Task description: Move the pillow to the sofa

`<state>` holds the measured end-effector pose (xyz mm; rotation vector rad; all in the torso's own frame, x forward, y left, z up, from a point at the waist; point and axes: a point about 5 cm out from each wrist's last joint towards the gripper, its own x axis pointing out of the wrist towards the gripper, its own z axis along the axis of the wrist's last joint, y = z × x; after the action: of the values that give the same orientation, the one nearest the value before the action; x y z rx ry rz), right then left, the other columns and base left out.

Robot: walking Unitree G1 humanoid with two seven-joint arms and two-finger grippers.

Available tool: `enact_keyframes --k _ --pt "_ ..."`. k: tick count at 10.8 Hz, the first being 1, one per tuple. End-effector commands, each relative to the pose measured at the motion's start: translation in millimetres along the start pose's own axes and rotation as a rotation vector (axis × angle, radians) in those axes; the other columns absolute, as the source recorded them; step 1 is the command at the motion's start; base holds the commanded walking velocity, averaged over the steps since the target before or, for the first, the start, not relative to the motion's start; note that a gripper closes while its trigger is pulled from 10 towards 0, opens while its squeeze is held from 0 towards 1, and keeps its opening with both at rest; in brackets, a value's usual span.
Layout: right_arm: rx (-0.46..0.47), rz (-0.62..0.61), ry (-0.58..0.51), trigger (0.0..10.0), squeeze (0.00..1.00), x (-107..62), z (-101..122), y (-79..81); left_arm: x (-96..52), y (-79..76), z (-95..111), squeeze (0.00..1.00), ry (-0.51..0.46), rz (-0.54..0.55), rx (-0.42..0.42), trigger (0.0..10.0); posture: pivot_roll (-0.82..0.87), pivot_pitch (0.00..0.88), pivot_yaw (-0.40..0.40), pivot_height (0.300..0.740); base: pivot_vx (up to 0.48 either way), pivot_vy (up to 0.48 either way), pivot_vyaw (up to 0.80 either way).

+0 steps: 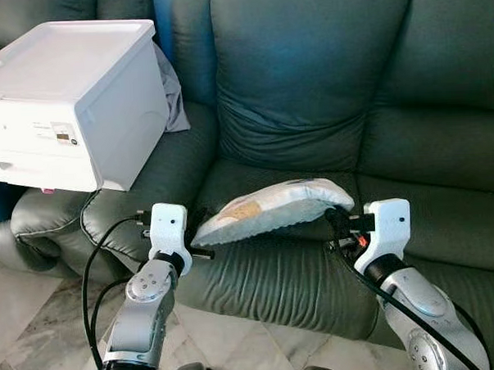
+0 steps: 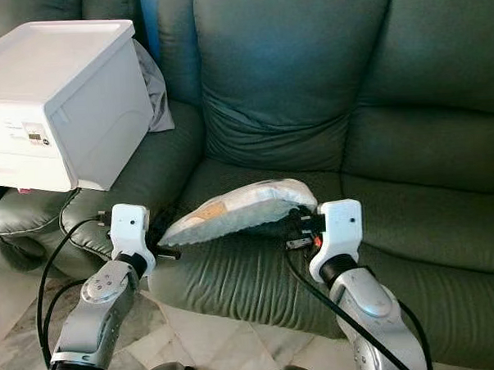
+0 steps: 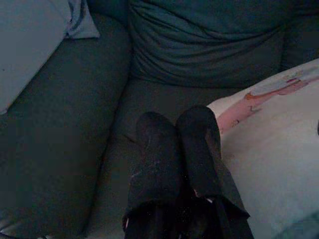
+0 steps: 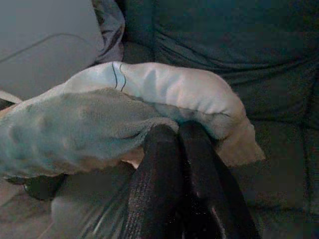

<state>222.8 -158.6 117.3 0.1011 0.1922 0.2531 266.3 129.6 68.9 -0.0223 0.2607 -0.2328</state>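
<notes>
Pillow (image 1: pixel 273 208) – soft fuzzy cloth; sofa (image 1: pixel 325 91) – smooth leather-like; box (image 1: pixel 71 102) glossy plastic.

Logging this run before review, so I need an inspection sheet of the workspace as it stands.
Surface: dark green sofa; seat cushion below the pillow.
Job's things: pillow, pale, with a printed patch, held between both grippers above the seat's front, tilted down toward the robot's left.
Clutter: white plastic box on the sofa's left armrest; grey cloth behind it.
Grippers: left gripper fingers together beside the pillow's lower end; right gripper fingers together, pressed into the pillow's higher end.
Cables: black cables looping off the left arm, another along the right arm.
Surroundings: marble tile floor in front of the sofa.
</notes>
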Motion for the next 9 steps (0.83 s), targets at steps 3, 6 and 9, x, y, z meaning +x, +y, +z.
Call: enact_keyframes --k 3,6,9 --pt "0.012 -0.031 -0.002 10.0 0.00 -3.0 -1.6 -4.6 -4.8 -1.9 1.9 0.00 -0.010 -0.026 -0.001 10.0 -0.07 0.000 0.028 0.740 0.000 0.000 -0.16" --pt "0.014 -0.028 -0.003 10.0 0.00 -3.4 -1.5 -4.5 -7.1 -3.5 1.3 0.00 -0.008 -0.036 -0.006 10.0 -0.07 0.000 0.026 0.740 0.000 -0.095 -0.35" --pt "0.012 -0.027 -0.002 10.0 0.00 -3.5 -1.2 -4.1 -8.4 -4.3 0.6 0.00 -0.002 -0.041 -0.009 10.0 -0.07 0.000 0.026 0.740 0.000 -0.286 0.00"
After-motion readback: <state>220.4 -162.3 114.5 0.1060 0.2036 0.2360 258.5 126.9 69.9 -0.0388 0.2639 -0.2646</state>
